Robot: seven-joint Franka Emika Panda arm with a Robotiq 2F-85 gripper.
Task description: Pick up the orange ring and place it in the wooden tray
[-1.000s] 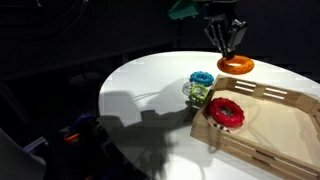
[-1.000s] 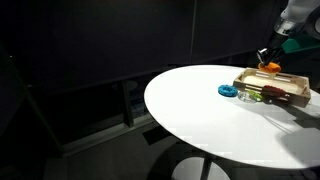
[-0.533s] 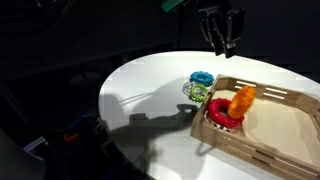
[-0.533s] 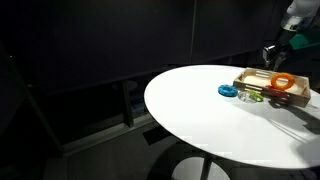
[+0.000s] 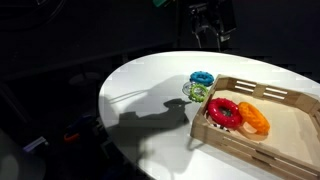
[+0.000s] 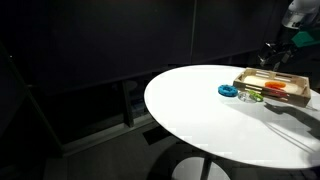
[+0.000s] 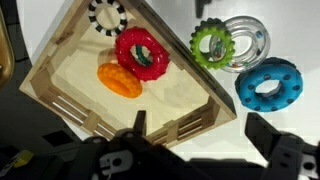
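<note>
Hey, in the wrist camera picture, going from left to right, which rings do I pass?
Left to right: flat orange ring → larger red ring → green toothed ring → blue toothed ring. Left out, because they overlap their neighbours sideways: black-and-white ring, clear ring.

Plenty of room for me inside the wooden tray [image 7: 75,108]: most of its floor is bare and open from straight above. The clutter sits at one end, where the red ring [image 7: 142,54] has the orange ring [image 7: 119,79] right against it and a black-and-white ring [image 7: 105,15] in the corner. The tray's raised slotted walls block any sideways entry. Just outside the tray, the green ring [image 7: 210,43], clear ring [image 7: 245,40] and blue ring [image 7: 268,82] huddle together on the desk [image 5: 150,90].
</note>
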